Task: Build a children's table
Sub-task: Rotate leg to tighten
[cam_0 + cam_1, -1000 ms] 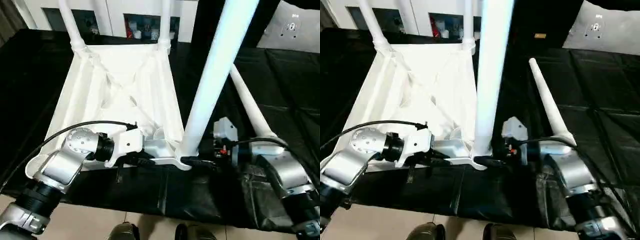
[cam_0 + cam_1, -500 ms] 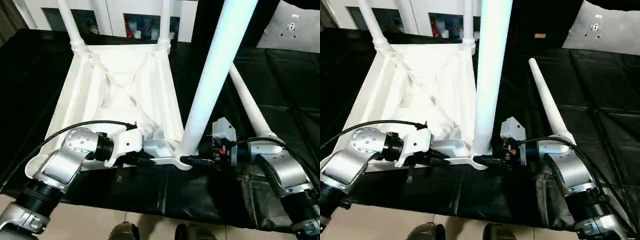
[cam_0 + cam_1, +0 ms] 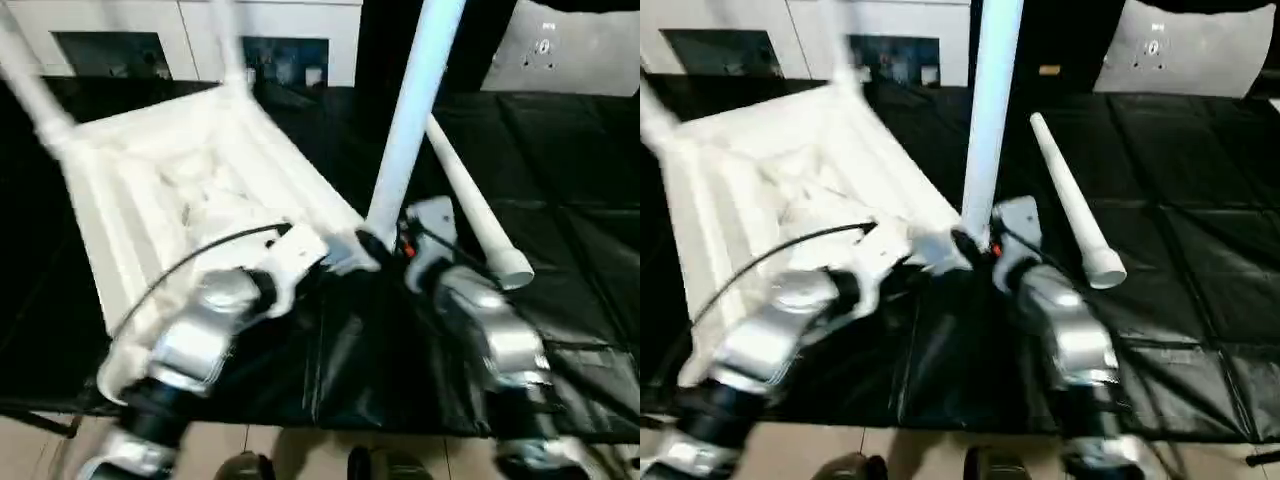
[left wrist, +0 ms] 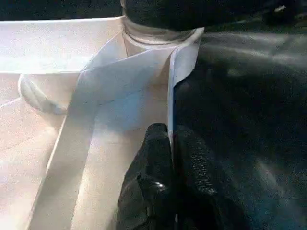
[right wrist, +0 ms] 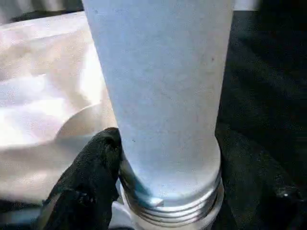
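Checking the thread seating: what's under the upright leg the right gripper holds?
The leg ends in a threaded collar entering the tabletop's corner socket. The right gripper flanks it. The threads inside the socket are hidden.

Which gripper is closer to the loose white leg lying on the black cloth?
Right. The right gripper clamps the upright leg, just beside the loose leg. The left gripper pinches the tabletop rim, farther away.
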{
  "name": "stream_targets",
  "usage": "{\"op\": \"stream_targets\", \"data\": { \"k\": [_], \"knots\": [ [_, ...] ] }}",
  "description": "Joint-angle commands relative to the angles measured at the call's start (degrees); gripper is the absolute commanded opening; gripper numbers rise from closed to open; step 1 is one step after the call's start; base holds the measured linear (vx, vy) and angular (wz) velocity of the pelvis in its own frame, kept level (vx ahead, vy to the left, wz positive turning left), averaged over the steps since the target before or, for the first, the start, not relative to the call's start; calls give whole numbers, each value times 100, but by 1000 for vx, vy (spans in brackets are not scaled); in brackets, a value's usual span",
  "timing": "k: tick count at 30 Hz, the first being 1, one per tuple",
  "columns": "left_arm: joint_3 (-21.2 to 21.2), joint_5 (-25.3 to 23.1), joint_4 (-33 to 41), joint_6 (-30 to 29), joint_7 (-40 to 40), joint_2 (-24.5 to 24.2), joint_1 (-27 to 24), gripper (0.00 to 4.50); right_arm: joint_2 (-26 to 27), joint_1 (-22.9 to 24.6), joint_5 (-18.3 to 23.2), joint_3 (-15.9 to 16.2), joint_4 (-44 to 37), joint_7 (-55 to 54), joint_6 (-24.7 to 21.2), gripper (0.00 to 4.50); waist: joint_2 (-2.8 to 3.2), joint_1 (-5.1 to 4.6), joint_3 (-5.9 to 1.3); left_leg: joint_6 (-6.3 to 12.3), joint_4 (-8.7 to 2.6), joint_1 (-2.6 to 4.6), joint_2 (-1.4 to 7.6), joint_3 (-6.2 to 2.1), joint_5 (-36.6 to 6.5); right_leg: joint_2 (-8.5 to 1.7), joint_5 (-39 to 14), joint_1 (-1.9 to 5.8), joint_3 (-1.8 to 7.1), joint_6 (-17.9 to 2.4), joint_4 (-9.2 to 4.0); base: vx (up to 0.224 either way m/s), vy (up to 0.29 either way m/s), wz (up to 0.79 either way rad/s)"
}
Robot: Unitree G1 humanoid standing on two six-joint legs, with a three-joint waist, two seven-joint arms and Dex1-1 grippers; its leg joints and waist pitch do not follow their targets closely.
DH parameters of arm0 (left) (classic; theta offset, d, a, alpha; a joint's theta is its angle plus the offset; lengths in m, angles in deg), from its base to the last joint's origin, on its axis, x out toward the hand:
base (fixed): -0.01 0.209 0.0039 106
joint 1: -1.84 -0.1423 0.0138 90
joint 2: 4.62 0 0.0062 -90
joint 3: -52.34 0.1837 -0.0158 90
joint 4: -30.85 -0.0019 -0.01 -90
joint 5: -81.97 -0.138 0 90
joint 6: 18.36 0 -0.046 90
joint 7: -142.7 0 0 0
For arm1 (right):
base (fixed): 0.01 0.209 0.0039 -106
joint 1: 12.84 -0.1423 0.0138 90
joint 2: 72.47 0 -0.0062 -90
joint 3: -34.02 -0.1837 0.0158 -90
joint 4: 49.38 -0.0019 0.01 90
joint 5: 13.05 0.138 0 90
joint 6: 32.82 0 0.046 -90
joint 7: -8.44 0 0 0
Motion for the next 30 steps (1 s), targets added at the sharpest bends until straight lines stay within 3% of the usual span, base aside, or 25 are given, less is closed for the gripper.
{"op": "stream_targets", "data": {
  "k": [1, 2, 4, 5, 6, 7, 10, 14, 21, 24, 26, 30],
  "knots": [
    [385, 163, 267, 130, 129, 334, 245, 0, 390, 149, 245, 418, 238, 166, -127, 302, -25, 34, -419, 580, -353, -32, 417, -137, 29, -692, -853, 374, 405, -1100, -457, 0, 0, 0],
    [388, 150, 260, 120, 110, 334, 258, 0, 396, 152, 252, 363, 244, 141, -111, 337, 1, 53, -430, 647, -348, -38, 422, -142, 88, -694, -653, 378, 401, -1140, -431, 0, 0, 0],
    [381, 135, 241, 119, 56, 295, 266, 0, 372, 149, 290, 253, 259, 128, -107, 337, -5, 54, -427, 735, -352, -42, 429, -145, 105, -697, -457, 382, 397, -1190, -421, 0, 0, 0],
    [382, 117, 230, 120, -15, 218, 267, 0, 321, 145, 286, 163, 271, 102, -85, 359, 30, 53, -423, 740, -357, -34, 438, -150, 10, -697, -537, 375, 386, -1212, -432, 0, 0, 0],
    [378, 112, 226, 124, -38, 188, 265, 0, 300, 145, 293, 141, 270, 116, -77, 359, 13, 50, -418, 716, -361, -28, 443, -147, -77, -699, -645, 378, 389, -1207, -447, 0, 0, 0],
    [373, 105, 219, 129, -75, 140, 263, 0, 267, 144, 302, 106, 269, 137, -65, 382, 29, 59, -420, 700, -361, -28, 443, -150, -93, -706, -672, 382, 390, -1211, -445, 0, 0, 0],
    [287, 81, 185, 151, -295, -146, 222, 0, 53, 217, 292, 33, 111, 295, 39, 397, 43, 58, -431, 663, -357, -25, 440, -149, -103, -701, -616, 388, 398, -1213, -442, 0, 0, 0],
    [220, 157, 46, 502, -682, -602, 172, 0, -402, 407, 434, 44, -228, 963, 174, 442, 58, 96, -449, 817, -340, -32, 455, -153, 78, -697, -87, 399, 389, -1314, -389, 0, 0, 0],
    [319, 327, -269, 1511, -1823, -1445, 157, 0, -1538, 460, 658, 95, -403, 2559, 573, 447, 32, 143, -435, 783, -342, -14, 456, -134, -183, -679, -626, 387, 378, -1221, -441, 0, 0, 0],
    [439, 409, -434, 2041, -2383, -1769, 180, 0, -1962, 469, 731, 179, -420, 3266, 849, 447, 19, 167, -458, 819, -337, -13, 459, -135, -103, -693, -513, 401, 387, -1237, -413, 0, 0, 0],
    [441, 576, -529, 2239, -2738, -1896, 210, 0, -2278, 492, 826, 278, -418, 3887, 1038, 447, 48, 209, -481, 910, -317, -2, 475, -133, 66, -690, -226, 384, 384, -1306, -370, 0, 0, 0],
    [569, 647, -648, 2607, -3233, -2117, 268, 0, -2579, 440, 875, 465, -373, 4541, 1262, 447, 41, 274, -492, 1015, -309, 4, 483, -134, 80, -695, -152, 380, 367, -1375, -360, 0, 0, 0]
  ]
}}
